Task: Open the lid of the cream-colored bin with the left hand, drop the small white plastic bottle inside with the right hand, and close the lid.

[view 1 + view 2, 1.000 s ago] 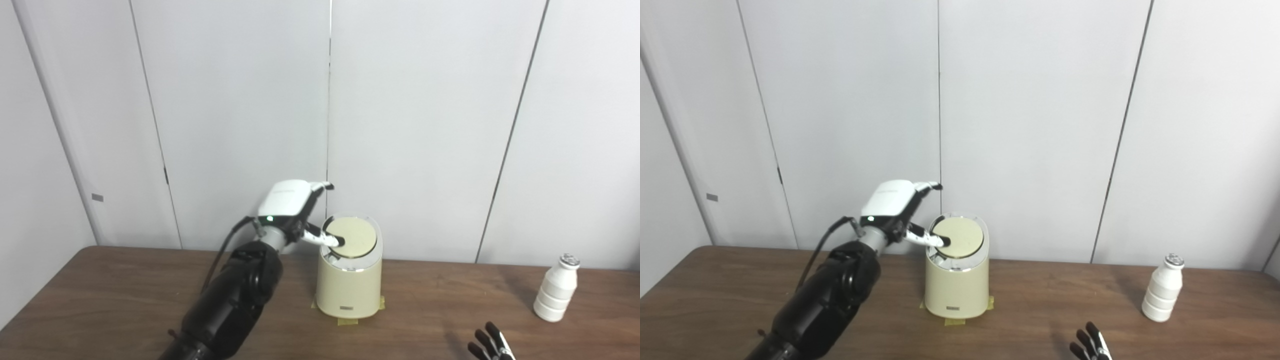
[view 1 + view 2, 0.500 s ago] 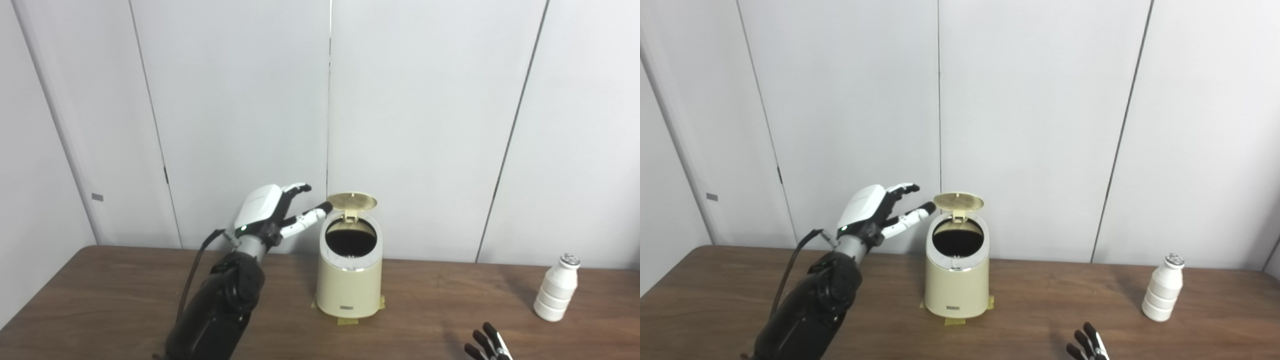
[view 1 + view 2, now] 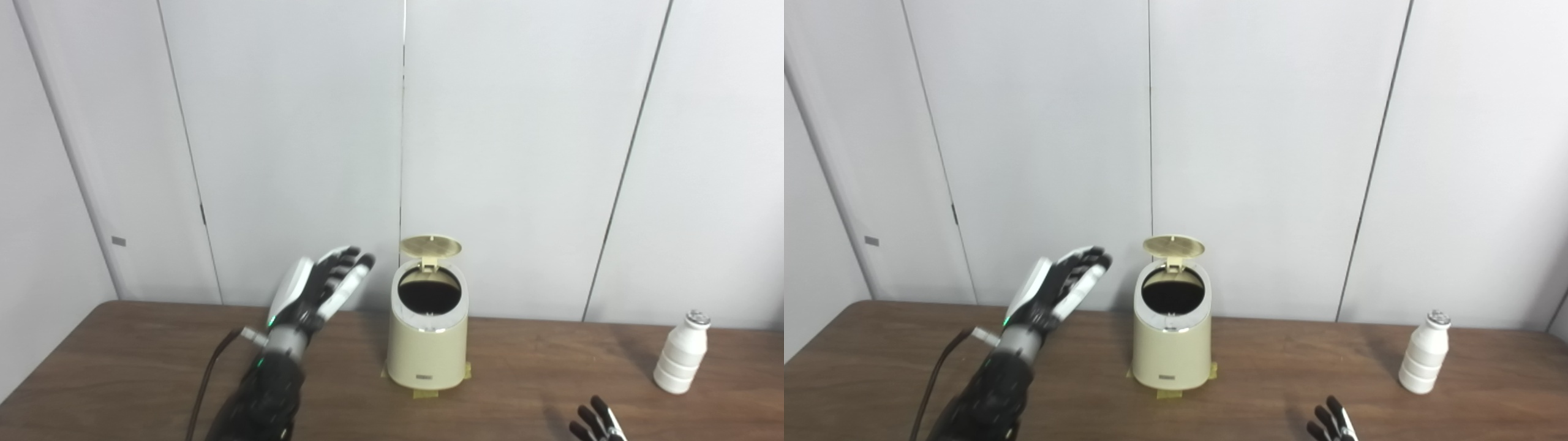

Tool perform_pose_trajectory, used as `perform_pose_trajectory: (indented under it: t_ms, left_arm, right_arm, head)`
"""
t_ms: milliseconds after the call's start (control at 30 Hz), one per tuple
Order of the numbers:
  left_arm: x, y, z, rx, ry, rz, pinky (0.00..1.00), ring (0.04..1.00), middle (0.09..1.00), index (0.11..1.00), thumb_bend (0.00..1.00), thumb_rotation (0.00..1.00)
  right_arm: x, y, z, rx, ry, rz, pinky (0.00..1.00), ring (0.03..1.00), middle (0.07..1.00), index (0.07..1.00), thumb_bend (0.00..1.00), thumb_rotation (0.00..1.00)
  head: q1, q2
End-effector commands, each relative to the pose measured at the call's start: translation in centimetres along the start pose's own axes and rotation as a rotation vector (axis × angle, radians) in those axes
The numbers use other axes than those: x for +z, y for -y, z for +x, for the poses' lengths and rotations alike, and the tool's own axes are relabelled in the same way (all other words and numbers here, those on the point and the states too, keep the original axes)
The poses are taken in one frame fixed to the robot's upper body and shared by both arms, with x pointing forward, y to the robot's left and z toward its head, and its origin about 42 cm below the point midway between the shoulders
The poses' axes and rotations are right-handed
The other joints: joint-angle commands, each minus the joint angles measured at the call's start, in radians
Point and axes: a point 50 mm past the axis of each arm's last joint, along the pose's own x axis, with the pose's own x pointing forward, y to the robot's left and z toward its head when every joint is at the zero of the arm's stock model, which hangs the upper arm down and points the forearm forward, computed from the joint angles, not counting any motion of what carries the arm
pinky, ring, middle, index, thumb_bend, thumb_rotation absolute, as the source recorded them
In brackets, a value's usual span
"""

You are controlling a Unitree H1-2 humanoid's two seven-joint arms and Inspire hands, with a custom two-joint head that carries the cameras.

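Bin [image 3: 427, 352] lid [image 3: 430, 246] up. Left hand [image 3: 318, 286] left of bin, fingers apart, empty. Bottle [image 3: 680, 352] upright, far right of bin. Right hand [image 3: 593, 424] mostly cut off, state unclear.

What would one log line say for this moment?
lid: open | left hand: open, beside bin | bottle: on table, untouched | right hand: low, waiting

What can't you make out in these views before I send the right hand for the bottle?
- Right hand: both views cut it off at the bottom edge; only fingertips show, so its pose is unclear.
- Bin interior: dark in both views; contents unknown.
- Left hand: motion-blurred in both views.
- Bottle: too small to tell whether its cap is sealed.
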Motion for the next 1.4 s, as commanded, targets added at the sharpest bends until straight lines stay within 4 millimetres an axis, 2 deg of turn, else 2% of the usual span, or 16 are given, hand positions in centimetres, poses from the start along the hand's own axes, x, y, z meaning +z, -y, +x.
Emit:
perform_pose_trajectory:
  t_ms: [0,167,400,533,667,833,933,1167,1267,1367]
  left_arm:
    - [1.8,-0.3,-0.3,0.022,0.053,-0.129,0.78,0.823,0.852,0.882,0.63,1.0]
    - [-0.6,0.7,-3.8,0.023,0.021,-0.225,0.78,0.825,0.852,0.891,0.59,1.0]
    - [-2.1,1.7,-6.9,0.051,-0.005,-0.358,0.84,0.856,0.881,0.916,0.57,1.0]
    - [-3.0,2.1,-8.1,0.069,0.001,-0.391,0.85,0.868,0.884,0.92,0.57,1.0]
    - [-3.9,2.3,-9.2,0.086,-0.013,-0.42,0.87,0.876,0.889,0.913,0.6,1.0]
    - [-4.4,2.8,-9.6,0.108,-0.043,-0.486,0.86,0.87,0.886,0.906,0.59,1.0]
    - [-4.6,3.0,-9.6,0.109,-0.05,-0.496,0.86,0.879,0.895,0.912,0.59,1.0]
    - [-4.9,2.6,-9.5,0.101,-0.055,-0.487,0.86,0.881,0.894,0.903,0.63,0.98]
    - [-5.1,2.2,-9.4,0.098,-0.054,-0.487,0.86,0.882,0.894,0.907,0.62,0.97]
    - [-5.2,1.7,-9.3,0.092,-0.06,-0.491,0.86,0.884,0.897,0.91,0.61,0.96]
  right_arm:
    - [-1.3,-0.5,-1.8,-0.008,-0.048,0.05,0.8,0.941,0.967,1.0,0.88,0.52]
    - [-0.6,-0.2,-1.7,-0.006,-0.034,0.063,0.8,0.932,0.956,1.0,0.87,0.5]
    - [-0.2,0.6,-1.6,-0.003,-0.028,0.075,0.82,0.941,0.966,1.0,0.91,0.51]
    - [0.3,0.8,-1.5,0.002,-0.032,0.084,0.83,0.958,0.978,1.0,0.87,0.46]
    - [1.2,0.9,-1.4,-0.019,-0.018,0.014,0.82,0.955,0.972,1.0,0.83,0.44]
    - [2.0,1.3,-1.1,-0.059,-0.007,-0.08,0.82,0.932,0.972,1.0,0.8,0.44]
    - [2.4,1.7,-0.9,-0.082,0.003,-0.102,0.81,0.933,0.976,1.0,0.86,0.46]
    - [3.6,3.6,-0.9,-0.187,0.05,-0.063,0.75,0.935,0.98,1.0,0.9,0.39]
    - [4.2,4.3,-1.1,-0.212,0.065,-0.044,0.74,0.934,0.981,1.0,0.87,0.35]
    - [4.6,5.3,-1.3,-0.228,0.084,-0.059,0.8,0.945,0.989,1.0,0.83,0.31]
  head:
    - [-0.002,0.003]
    - [-0.005,0.01]
    - [-0.003,0.018]
    - [-0.004,0.021]
    - [0.0,0.028]
    - [-0.003,0.033]
    - [-0.022,0.043]
    - [-0.084,0.057]
    - [-0.117,0.067]
    - [-0.151,0.075]
